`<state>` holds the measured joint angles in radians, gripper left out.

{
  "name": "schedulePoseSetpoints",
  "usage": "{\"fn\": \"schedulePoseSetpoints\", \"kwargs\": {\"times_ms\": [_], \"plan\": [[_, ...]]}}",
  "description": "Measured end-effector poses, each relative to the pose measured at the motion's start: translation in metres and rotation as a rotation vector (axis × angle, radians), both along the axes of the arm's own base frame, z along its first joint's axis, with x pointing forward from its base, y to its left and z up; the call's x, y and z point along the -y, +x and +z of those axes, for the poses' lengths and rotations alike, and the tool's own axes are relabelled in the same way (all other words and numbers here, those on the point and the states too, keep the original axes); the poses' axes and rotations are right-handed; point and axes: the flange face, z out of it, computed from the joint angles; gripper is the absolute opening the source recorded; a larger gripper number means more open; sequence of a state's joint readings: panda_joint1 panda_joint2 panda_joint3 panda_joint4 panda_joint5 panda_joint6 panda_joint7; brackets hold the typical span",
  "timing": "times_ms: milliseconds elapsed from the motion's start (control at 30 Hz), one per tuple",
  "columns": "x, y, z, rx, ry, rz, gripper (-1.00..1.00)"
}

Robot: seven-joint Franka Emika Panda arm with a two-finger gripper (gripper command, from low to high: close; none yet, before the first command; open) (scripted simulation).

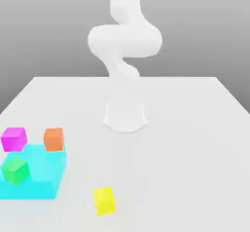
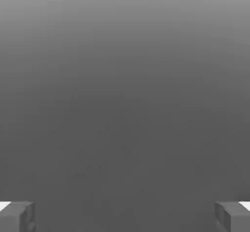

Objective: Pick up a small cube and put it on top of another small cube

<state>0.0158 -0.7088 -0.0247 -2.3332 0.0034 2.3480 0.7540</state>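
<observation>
Exterior view: smooth, plain yellow cube (image 1: pixel 104 201); hand view: hand (image 2: pixel 125 217) spread wide.

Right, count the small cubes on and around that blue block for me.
4: the magenta cube and orange cube at the block's far edge, the green one nearer, the yellow one on the table toward the exterior view's right.

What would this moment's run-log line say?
jaws: open, empty | yellow cube: on table, not stacked | green cube: on cyan block | stacking: not done
</observation>
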Motion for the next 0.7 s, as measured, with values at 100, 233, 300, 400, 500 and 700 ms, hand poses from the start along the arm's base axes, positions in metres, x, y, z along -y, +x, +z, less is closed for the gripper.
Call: {"fn": "schedulePoseSetpoints", "kwargs": {"times_ms": [100,233,300,400,500,700], "plan": [[0.007,0.037,-0.060,-0.095,-0.015,0.039,0.00],[0.015,0.069,-0.141,-0.215,-0.034,0.087,0.00],[0.018,0.080,-0.183,-0.275,-0.043,0.111,0.00],[0.024,0.088,-0.246,-0.364,-0.057,0.146,0.00],[0.029,0.087,-0.309,-0.454,-0.072,0.181,0.00],[0.043,0.061,-0.427,-0.634,-0.104,0.247,0.00]]}}
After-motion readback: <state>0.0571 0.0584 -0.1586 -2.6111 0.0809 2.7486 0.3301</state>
